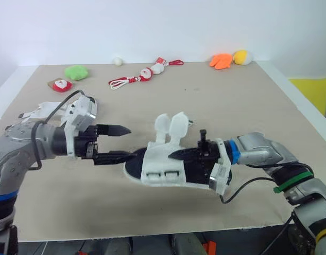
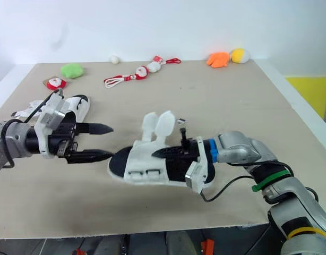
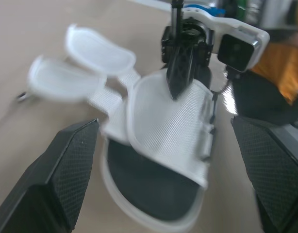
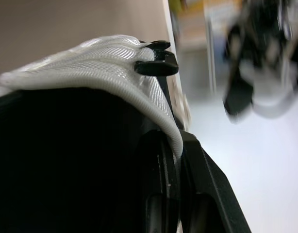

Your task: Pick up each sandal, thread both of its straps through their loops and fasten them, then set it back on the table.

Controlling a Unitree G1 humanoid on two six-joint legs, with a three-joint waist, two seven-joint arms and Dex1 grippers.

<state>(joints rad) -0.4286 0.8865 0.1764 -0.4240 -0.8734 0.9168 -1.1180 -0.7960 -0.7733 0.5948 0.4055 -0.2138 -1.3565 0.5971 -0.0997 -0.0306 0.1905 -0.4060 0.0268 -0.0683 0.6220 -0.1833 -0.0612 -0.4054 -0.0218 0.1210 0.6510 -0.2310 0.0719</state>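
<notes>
**Right hand (image 1: 187,154) grips sandal (image 1: 157,169); straps (image 1: 171,127) unfastened**

Clamped on the white upper, it holds the sandal just above the bench (image 1: 221,90). Left hand (image 1: 127,143), fingers apart, sits at the toe. Both straps stand free, so threading looks like the step; next, pinch one strap end and feed it through.

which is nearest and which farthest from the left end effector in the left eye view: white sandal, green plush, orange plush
1. white sandal, just in front of the left end effector, centre
2. green plush, far left
3. orange plush, far right corner
</notes>
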